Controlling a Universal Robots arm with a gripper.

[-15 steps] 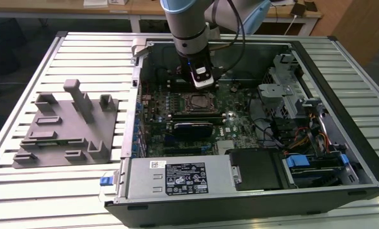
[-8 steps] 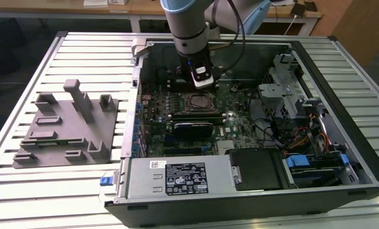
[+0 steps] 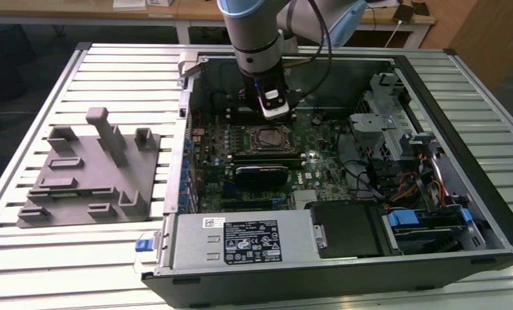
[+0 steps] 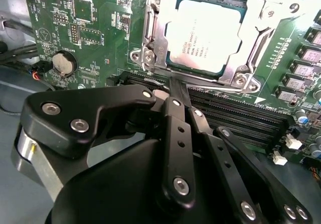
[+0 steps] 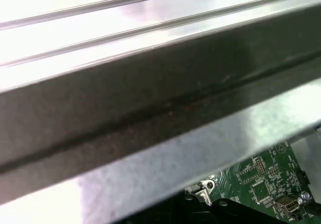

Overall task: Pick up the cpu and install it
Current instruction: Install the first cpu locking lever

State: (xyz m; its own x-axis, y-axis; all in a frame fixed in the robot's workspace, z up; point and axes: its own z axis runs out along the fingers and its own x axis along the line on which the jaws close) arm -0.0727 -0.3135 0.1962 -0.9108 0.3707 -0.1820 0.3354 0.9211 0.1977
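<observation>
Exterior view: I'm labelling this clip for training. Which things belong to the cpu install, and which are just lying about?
In the job:
cpu
socket frame
pincer

Lying about:
grey fixture block
power supply
coin cell

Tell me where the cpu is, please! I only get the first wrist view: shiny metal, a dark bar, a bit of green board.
Observer: In the second wrist view, the cpu lies inside the metal-framed socket.
Operator: Where's the claw?
Observer: In the exterior view, the claw hangs over the motherboard, close beside that socket.
Operator: Anything outside the computer?
Observer: A grey holder sits on the slatted table, at the exterior view's left of the case.
</observation>
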